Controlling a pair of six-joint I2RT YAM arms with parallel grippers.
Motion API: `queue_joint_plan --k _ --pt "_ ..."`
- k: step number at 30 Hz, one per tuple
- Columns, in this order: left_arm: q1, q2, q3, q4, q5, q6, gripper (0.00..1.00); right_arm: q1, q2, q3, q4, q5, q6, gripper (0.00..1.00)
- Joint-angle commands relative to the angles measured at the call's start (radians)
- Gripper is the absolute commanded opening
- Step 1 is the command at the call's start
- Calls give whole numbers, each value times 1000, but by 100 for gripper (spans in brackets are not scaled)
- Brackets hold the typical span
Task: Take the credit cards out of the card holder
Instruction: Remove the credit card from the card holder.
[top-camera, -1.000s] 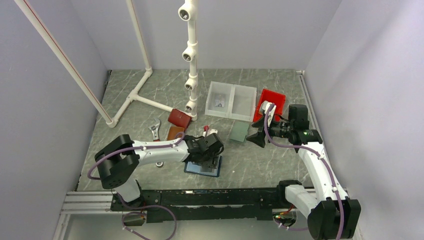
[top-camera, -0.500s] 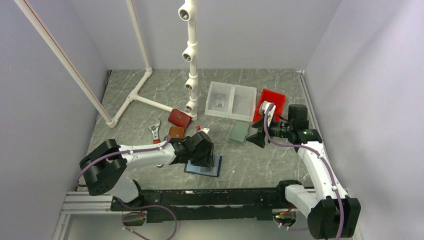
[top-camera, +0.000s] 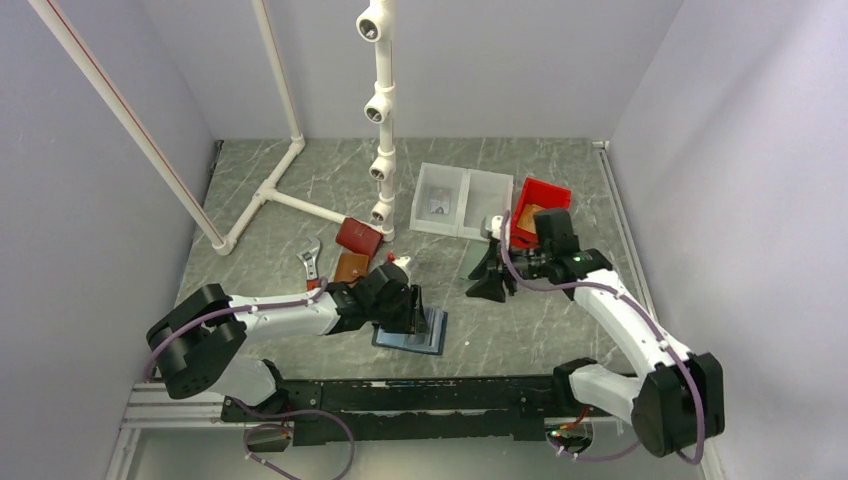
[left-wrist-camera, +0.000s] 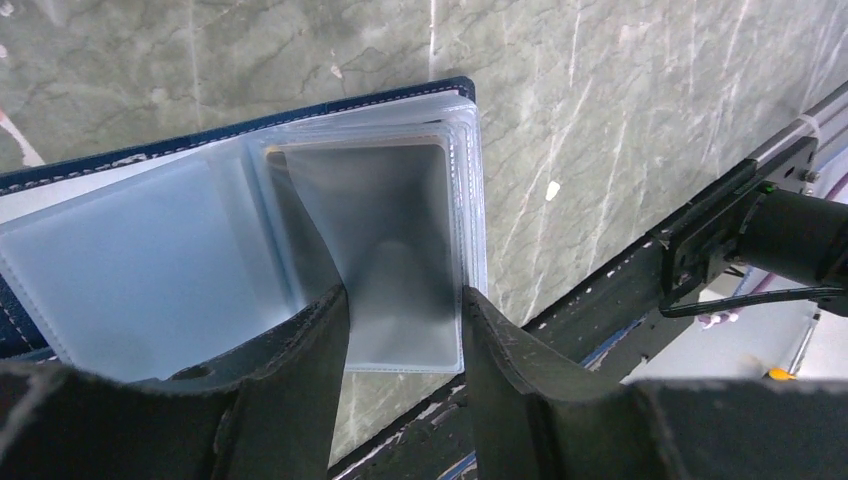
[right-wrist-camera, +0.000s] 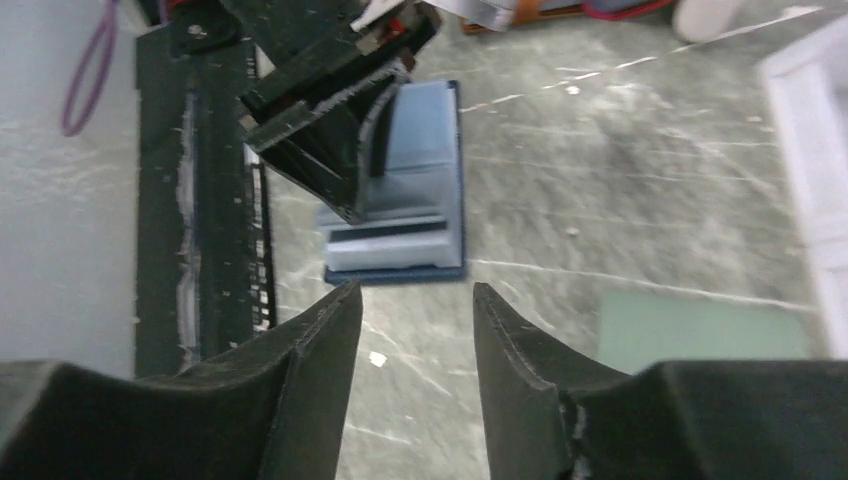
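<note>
card holder (top-camera: 432, 332) lies open and flat on the table (top-camera: 540, 320), near the front edge, light blue inside up. the left gripper (left-wrist-camera: 404, 292) hangs over it with its fingers spread. in the left wrist view they stand either side of the right-hand stack of clear sleeves (left-wrist-camera: 370, 180). one leaf lifts up into the gap, and neither pad clamps it. whether a card sits in that greyish pocket i cannot tell, and no credit cards show plainly in the holder.

compared with a second ago, the left wrist has shifted a little to the left over the holder, and the holder itself has barely moved. the bigger change is on the right. the right gripper (right-wrist-camera: 415, 287), which was hanging back beside the red bin (top-camera: 556, 192), has swung in toward the middle of the table. it now points at the holder from near the grey-green wallet (right-wrist-camera: 700, 325). its fingers are released and carry nothing. the right wrist view frames the holder between them, still well apart from it.

my reading is that the arms are setting up a two-handed pull: the left to pin or part the sleeves, the right to come in and draw a card from the open edge. extraction has not begun. the thin, slick plastic could lift along with a card, so the left likely needs to bear down before the right tugs.
</note>
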Motion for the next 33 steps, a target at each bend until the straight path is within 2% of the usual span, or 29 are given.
queue_joint_plan --k 1,3,5,9,13,18,33 --pt "2 8 -28 57 53 -24 48 109 85 -4 133 25 102 38" --pt "3 12 -34 73 59 -29 48 168 125 8 148 70 117 25" --pt "5 13 -39 85 65 -33 48 222 180 20 155 113 118 17" --pt "10 14 -49 123 76 -38 48 325 259 43 155 229 100 9" --pt "16 21 -63 158 94 -45 47 402 306 52 165 341 81 6" --pt "20 13 -94 186 101 -56 47 436 369 84 155 416 72 5" --pt "22 42 -48 21 7 -75 54 444 486 148 82 406 75 7"
